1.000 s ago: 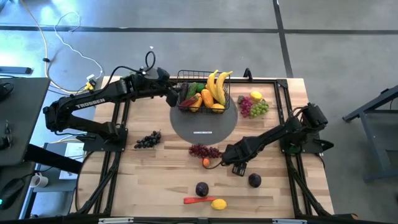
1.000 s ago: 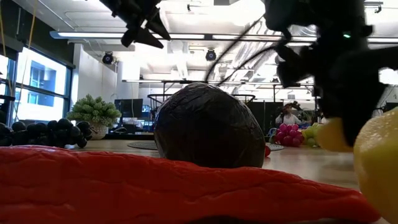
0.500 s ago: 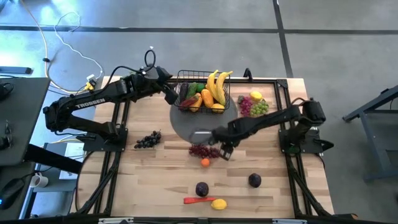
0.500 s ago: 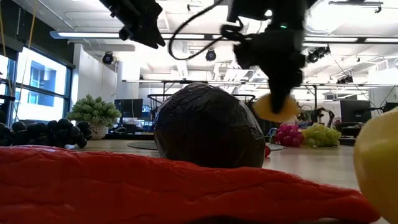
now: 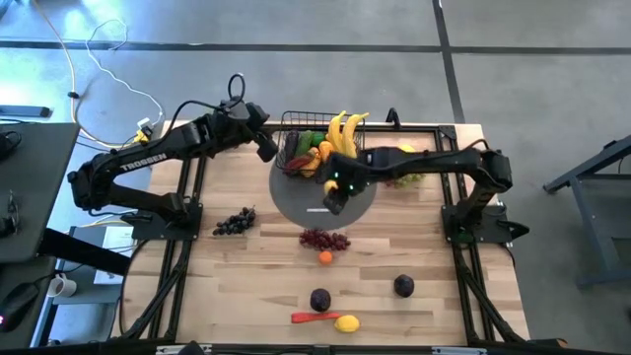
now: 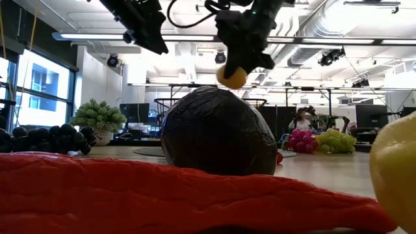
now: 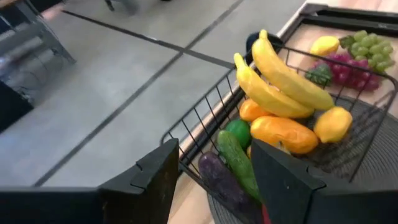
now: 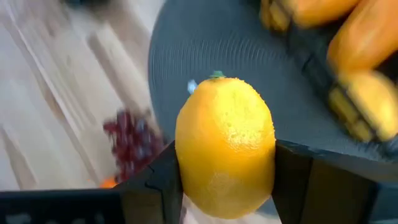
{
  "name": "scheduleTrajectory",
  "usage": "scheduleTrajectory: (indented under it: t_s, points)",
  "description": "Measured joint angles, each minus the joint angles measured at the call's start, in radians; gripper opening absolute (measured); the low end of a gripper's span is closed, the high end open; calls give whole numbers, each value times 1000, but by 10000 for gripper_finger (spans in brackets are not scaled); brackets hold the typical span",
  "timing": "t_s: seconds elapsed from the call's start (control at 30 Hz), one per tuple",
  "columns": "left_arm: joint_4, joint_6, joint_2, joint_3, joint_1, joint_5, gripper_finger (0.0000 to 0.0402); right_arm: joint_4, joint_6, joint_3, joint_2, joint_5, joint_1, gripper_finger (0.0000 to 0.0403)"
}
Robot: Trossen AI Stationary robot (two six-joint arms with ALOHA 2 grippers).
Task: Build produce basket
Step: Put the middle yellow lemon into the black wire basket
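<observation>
Right wrist view shows my right gripper (image 8: 225, 186) clenched on a lemon (image 8: 225, 146), held in the air above the grey disc (image 5: 296, 200) just in front of the basket (image 5: 293, 123). The basket sits at the table's far edge with bananas (image 5: 342, 138) inside. My left gripper (image 7: 214, 180) hovers released beside the basket's left side.

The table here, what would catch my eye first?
The black basket at the far edge, piled with bananas and other bright produce. Just beside it, the right gripper holds a yellow lemon above the grey disc, while the left gripper waits open at the basket's rim.
</observation>
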Motion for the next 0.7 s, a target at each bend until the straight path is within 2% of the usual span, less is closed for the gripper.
scheduleTrajectory:
  t_s: [0.3, 0.47, 0.7]
  points:
    - [-102, -7, 0, 0, 57, 123, 188, 154, -72, 20, 0, 15, -107, 154]
    - [-145, -8, 0, 0, 73, 152, 188, 206, -160, 20, 0, 83, -164, 154]
    - [-157, -8, 0, 0, 90, 165, 188, 224, -276, 20, 13, 95, -243, 154]
